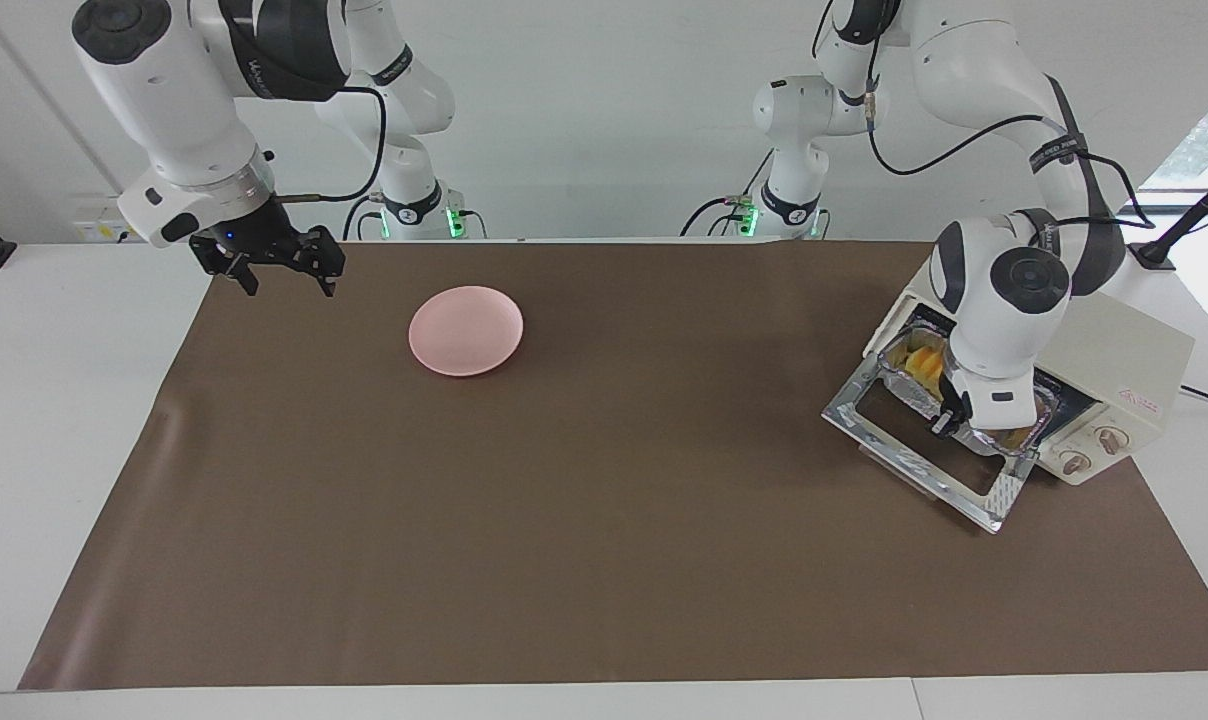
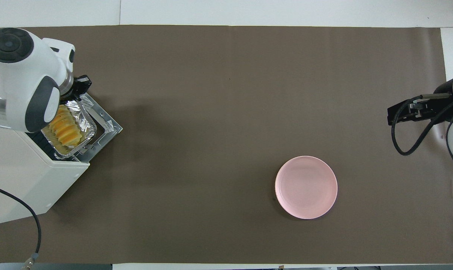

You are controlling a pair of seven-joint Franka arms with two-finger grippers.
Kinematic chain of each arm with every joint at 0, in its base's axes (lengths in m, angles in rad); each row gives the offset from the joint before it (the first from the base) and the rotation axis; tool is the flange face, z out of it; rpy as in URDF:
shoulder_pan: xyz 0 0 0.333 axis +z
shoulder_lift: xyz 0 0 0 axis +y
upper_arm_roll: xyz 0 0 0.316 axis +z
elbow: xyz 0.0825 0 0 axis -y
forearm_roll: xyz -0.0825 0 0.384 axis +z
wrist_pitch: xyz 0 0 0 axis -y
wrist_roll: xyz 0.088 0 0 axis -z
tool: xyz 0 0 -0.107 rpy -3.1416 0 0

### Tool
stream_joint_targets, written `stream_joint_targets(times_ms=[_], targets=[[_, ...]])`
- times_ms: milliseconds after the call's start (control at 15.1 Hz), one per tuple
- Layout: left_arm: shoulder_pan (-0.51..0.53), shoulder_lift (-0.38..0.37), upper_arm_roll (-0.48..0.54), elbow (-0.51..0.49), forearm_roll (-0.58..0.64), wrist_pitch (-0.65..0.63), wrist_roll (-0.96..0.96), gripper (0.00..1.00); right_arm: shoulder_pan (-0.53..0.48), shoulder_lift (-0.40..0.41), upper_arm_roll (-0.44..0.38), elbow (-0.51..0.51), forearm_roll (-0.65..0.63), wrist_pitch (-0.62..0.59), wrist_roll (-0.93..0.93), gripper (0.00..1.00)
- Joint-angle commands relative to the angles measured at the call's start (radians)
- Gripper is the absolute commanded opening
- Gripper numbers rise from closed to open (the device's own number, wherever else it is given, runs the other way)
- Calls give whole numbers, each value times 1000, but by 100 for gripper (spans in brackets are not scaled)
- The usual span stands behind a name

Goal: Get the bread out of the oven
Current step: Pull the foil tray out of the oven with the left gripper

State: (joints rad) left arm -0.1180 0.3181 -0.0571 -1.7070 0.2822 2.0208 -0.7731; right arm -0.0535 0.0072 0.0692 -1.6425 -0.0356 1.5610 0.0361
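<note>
Golden-yellow, the bread [image 2: 64,129] lay in a foil tray [image 2: 84,135] at the mouth of the oven [image 2: 35,183], above its dropped glass door [image 1: 929,452], at the left arm's end of the table. Over the tray's outer end hung the left gripper [image 1: 947,418]; I could not tell how its fingers stood. A pink plate [image 1: 466,330] lay well apart on the brown mat [image 1: 604,560]. Waiting above its own end of the mat, the right gripper [image 1: 282,272] had its fingers spread.
</note>
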Motion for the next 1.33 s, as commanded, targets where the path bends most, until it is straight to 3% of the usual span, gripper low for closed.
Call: stream_joint_targets(times_ms=[0, 133, 266, 398, 664, 1262], targets=[[-153, 38, 13, 67, -4, -4, 32, 0, -11, -13, 8, -13, -17, -9, -22, 100], [-259, 99, 11, 153, -53, -11, 43, 0, -11, -13, 8, -13, -17, -7, -22, 100], [-365, 237, 8, 335, -77, -63, 64, 0, -11, -13, 8, -13, -17, -9, -22, 100], [-449, 318, 0, 438, -75, -117, 159, 0, -11, -13, 8, -13, -17, -9, -22, 100], [-552, 325, -1, 435, -78, -108, 187, 0, -11, -13, 8, -13, -17, -9, -22, 100], [-637, 374, 2, 435, -199, -91, 163, 0, -11, -13, 8, -13, -17, -7, -22, 100]])
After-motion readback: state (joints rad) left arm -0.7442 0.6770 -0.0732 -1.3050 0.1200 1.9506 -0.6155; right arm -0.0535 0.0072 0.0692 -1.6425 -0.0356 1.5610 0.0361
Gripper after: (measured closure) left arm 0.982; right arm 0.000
